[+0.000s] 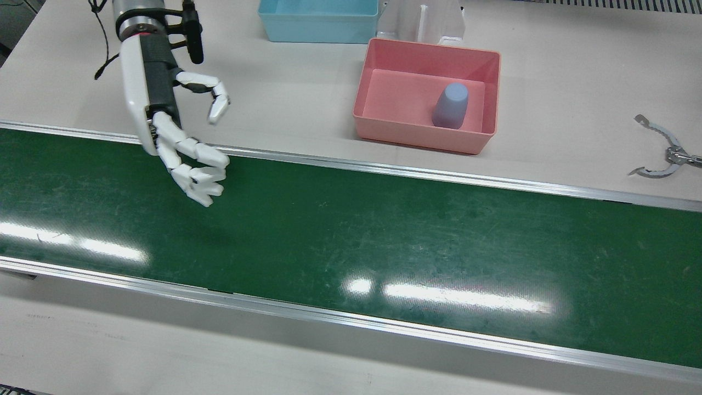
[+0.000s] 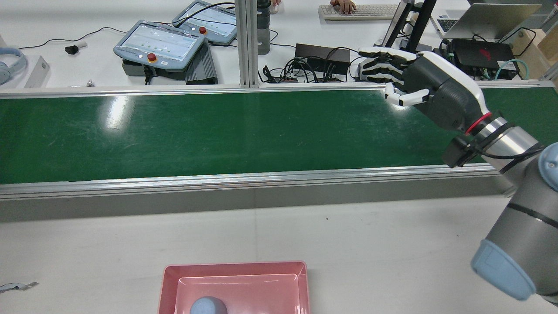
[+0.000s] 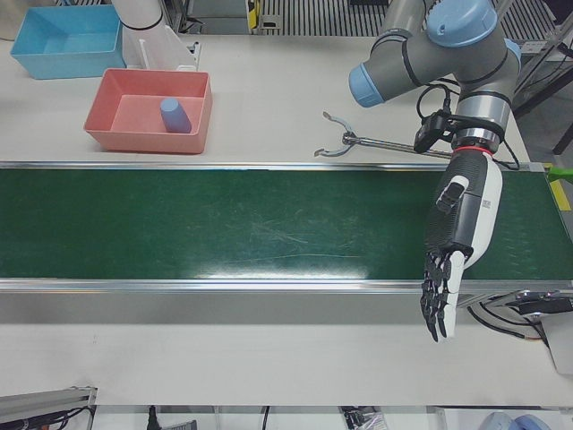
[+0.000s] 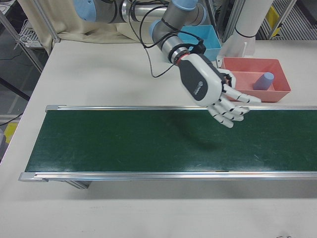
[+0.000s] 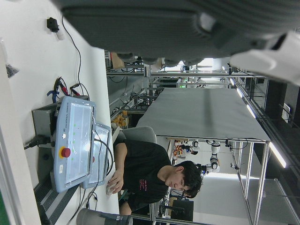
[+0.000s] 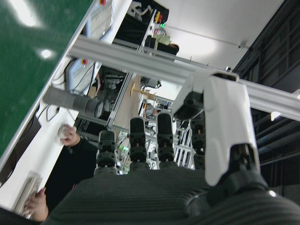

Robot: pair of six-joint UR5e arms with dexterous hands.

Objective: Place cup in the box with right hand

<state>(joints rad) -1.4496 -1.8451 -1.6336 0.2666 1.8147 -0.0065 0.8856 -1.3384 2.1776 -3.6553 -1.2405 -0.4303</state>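
Observation:
A lavender cup (image 1: pixel 451 106) stands bottom-up inside the pink box (image 1: pixel 417 140), toward its right side. The cup (image 3: pixel 170 115) shows in the same box (image 3: pixel 143 141) in the left-front view, and its top (image 2: pixel 208 305) peeks in at the rear view's lower edge. My right hand (image 1: pixel 186 142) hovers over the belt's robot-side edge, well to the view's left of the box, open with loosely curled fingers and holding nothing. It appears again in the right-front view (image 4: pixel 213 89). My left hand (image 3: pixel 452 260) hangs open over the far end of the belt, fingers straight, empty.
A green conveyor belt (image 1: pixel 384 230) with metal rails crosses the table. A blue box (image 1: pixel 318 27) and a white stand sit behind the pink box. Metal tongs (image 1: pixel 666 156) lie on the table at the right. Teach pendants (image 2: pixel 159 43) and a seated person (image 5: pixel 154 173) are beyond the belt.

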